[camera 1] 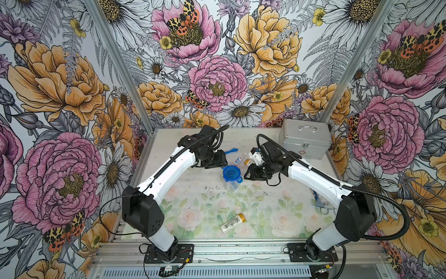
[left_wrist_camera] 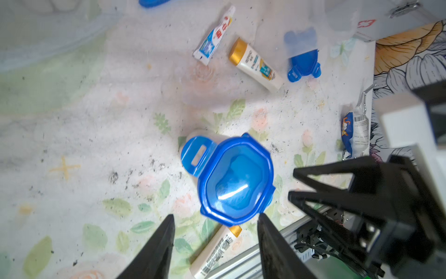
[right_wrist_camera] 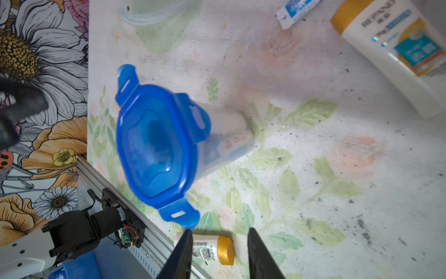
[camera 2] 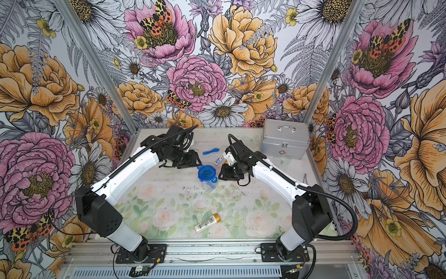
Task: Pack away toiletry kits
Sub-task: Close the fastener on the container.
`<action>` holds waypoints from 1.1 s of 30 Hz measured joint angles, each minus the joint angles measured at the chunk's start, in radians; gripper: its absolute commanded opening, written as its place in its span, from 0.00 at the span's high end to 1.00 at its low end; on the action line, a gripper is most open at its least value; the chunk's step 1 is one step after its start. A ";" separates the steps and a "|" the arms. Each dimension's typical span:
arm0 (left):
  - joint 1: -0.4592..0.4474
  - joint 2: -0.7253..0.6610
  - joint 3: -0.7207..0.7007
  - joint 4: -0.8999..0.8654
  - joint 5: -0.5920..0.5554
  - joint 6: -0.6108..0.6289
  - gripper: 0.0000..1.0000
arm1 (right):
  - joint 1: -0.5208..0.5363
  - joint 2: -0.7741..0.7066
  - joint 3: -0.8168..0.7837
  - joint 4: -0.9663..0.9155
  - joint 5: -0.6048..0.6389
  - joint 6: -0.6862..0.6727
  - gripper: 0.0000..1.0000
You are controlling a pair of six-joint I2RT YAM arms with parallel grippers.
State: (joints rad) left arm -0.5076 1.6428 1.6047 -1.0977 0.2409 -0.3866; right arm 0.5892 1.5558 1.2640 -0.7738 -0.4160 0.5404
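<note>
Lidded cup [camera 1: 231, 177] stood upright mid-worktop [camera 1: 205, 203], btwn both pincers.
L pincer [left_wrist_camera: 217, 215] gaped wide, empty, tips by blue lid [left_wrist_camera: 235, 178]; R pincer [right_wrist_camera: 219, 230] narrower, also empty.

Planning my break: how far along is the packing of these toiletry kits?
Done: one cup stands with items inside and its lid on, though two tabs flare out. In hand: nothing; left claw and right claw are open beside it. Remaining: a bottle, tube, toothbrush, second bottle and spare lid lie loose.
</note>
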 measured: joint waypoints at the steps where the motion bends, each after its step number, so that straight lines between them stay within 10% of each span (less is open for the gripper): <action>1: -0.001 0.022 0.021 0.002 -0.002 0.014 0.47 | 0.011 0.001 0.000 0.000 0.000 0.002 0.62; 33: -0.010 0.141 -0.015 0.006 0.074 0.071 0.46 | -0.005 0.145 0.062 0.009 0.007 0.019 0.63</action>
State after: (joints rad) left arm -0.5171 1.7836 1.5898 -1.0920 0.3153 -0.3153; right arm 0.5842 1.7012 1.3258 -0.7650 -0.4088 0.5598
